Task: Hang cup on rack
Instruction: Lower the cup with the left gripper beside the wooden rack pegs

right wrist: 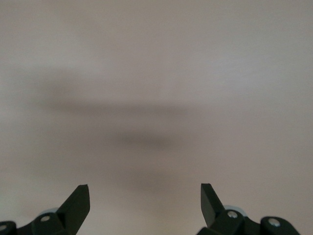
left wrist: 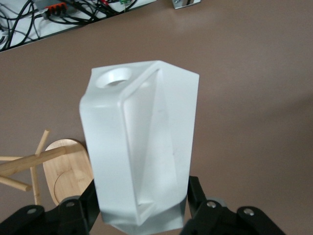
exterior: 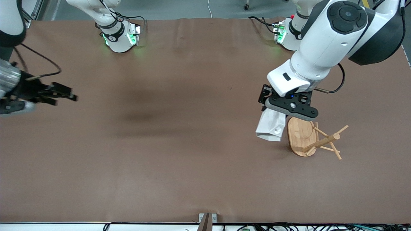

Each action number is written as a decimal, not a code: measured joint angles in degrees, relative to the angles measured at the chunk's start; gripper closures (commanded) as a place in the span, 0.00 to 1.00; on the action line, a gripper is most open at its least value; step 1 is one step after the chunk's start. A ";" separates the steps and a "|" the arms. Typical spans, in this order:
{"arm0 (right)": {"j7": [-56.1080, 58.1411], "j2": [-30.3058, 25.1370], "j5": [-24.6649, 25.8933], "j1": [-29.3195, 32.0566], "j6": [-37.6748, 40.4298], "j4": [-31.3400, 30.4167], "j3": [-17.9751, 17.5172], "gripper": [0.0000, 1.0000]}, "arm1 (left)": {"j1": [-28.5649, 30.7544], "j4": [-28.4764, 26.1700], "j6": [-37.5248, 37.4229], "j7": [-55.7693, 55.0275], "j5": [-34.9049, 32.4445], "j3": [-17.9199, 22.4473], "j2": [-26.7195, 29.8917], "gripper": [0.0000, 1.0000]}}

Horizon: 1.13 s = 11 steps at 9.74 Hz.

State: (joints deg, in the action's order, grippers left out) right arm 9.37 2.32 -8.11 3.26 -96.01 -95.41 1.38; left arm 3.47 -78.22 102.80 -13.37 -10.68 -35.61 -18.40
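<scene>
The white faceted cup (exterior: pixel 271 126) hangs in my left gripper (exterior: pixel 278 110), which is shut on its narrow end and holds it in the air beside the rack. In the left wrist view the cup (left wrist: pixel 142 147) fills the middle, its side tab with the round hole (left wrist: pixel 119 77) pointing away from the fingers (left wrist: pixel 80 208). The bamboo rack (exterior: pixel 313 138) stands on its oval base (exterior: pixel 299 136) with a post and thin angled pegs; it also shows in the left wrist view (left wrist: pixel 49 166). My right gripper (exterior: pixel 64 93) is open and empty over the table at the right arm's end.
The brown table (exterior: pixel 179 154) carries nothing else. A small metal bracket (exterior: pixel 207 218) sits at the edge nearest the front camera, with cables (exterior: pixel 289 227) along that edge. The two arm bases stand at the table's back edge.
</scene>
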 measured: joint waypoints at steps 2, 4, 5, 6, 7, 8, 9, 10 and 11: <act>-0.05 -0.23 3.97 -0.36 2.42 6.69 2.05 0.00 | 3.22 -0.41 -0.86 -0.05 0.43 0.61 0.50 0.71; 0.01 -0.37 4.14 -1.46 6.58 12.22 5.65 0.00 | 3.82 -3.56 -1.10 0.84 6.02 5.93 2.85 0.71; -0.02 -0.37 4.14 -1.92 8.09 13.68 6.40 0.00 | 3.46 -6.23 -0.52 1.01 8.18 8.22 4.50 0.71; -0.22 -0.39 4.20 -2.21 9.60 14.11 6.56 0.00 | 2.60 -9.89 1.58 1.01 10.26 10.38 6.64 0.71; -0.43 -0.51 4.58 -2.41 10.62 14.08 6.58 0.00 | 1.87 -14.46 4.89 1.01 12.12 11.86 9.27 0.71; -0.52 -0.94 5.67 -2.58 11.02 13.74 6.58 0.00 | 1.49 -19.45 8.56 0.96 12.93 12.47 12.15 0.71; -0.67 -1.52 6.79 -2.73 11.03 13.24 6.53 0.00 | 1.24 -24.15 11.89 0.84 13.12 12.83 14.86 0.71; -0.86 -1.91 7.21 -2.73 11.00 12.82 6.50 0.00 | 1.17 -28.03 14.67 0.65 13.18 13.00 16.97 0.71; -0.93 -2.10 7.32 -2.67 10.95 12.31 6.52 0.00 | 1.17 -31.15 17.15 0.49 13.20 13.15 18.36 0.71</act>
State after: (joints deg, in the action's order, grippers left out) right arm 8.43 0.22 -0.79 0.59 -85.05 -83.10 7.91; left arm 4.64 -109.38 119.95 -12.88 2.53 -22.46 -0.04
